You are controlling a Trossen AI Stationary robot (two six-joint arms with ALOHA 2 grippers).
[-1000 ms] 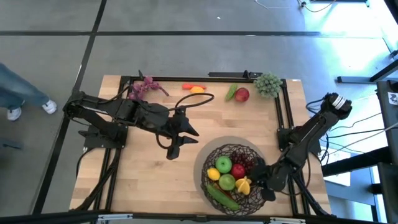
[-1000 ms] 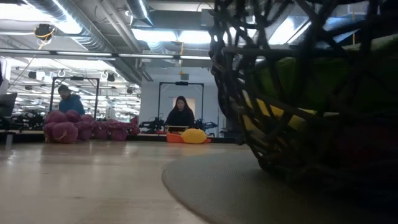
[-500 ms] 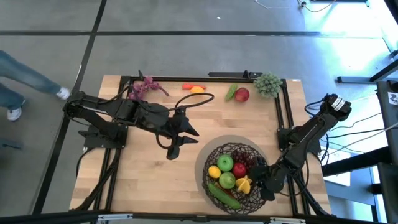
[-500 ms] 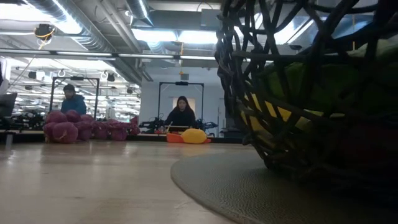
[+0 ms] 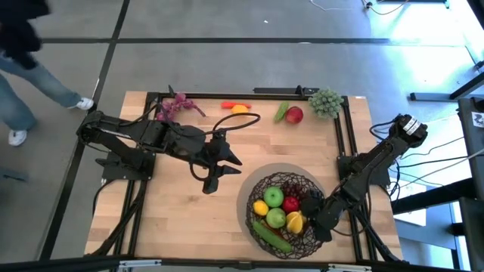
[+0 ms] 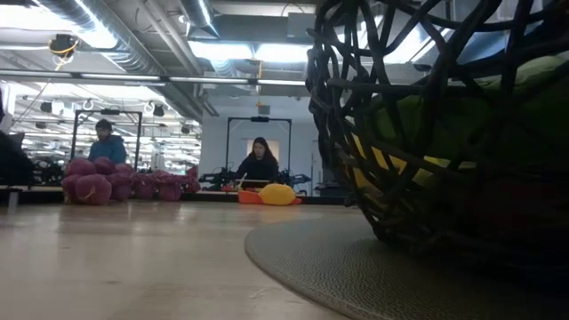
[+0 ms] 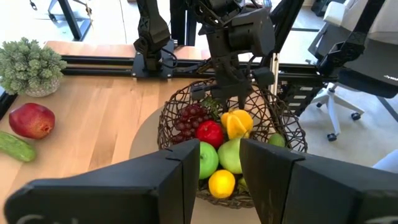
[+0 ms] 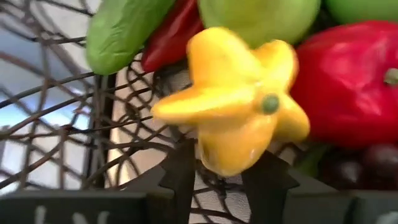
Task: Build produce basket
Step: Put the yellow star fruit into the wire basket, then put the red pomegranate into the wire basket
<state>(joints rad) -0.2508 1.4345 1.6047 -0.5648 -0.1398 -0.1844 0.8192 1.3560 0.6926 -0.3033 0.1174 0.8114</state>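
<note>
The dark woven basket [image 5: 281, 213] stands on a round grey mat [image 5: 249, 181] at the near right. It holds green apples [image 5: 274, 199], a lemon [image 5: 260, 209], a red bell pepper, a cucumber [image 5: 271, 238], dark grapes and a yellow star-shaped fruit [image 8: 236, 106]. My right gripper [image 5: 321, 227] is at the basket's right rim, opening. My left gripper [image 5: 215, 172] is open and empty over the table's middle, left of the basket, which shows ahead of its fingers [image 7: 230, 143]. My right gripper has the yellow star-shaped fruit at its fingertips, inside the basket. It comes from the table's right, slanting down. The basket stands upright with its bottom on the mat.
Purple grapes [image 5: 172, 106], a yellow and orange piece [image 5: 236, 106], a small cucumber with a red apple [image 5: 293, 115] and a green potted plant [image 5: 325, 102] lie along the far edge. A person's legs [image 5: 23, 75] show beyond the table's far left corner. People sit in the room behind [image 6: 258, 164].
My right gripper has gone down a little and begun to open. The person beyond the table's left has walked on.
</note>
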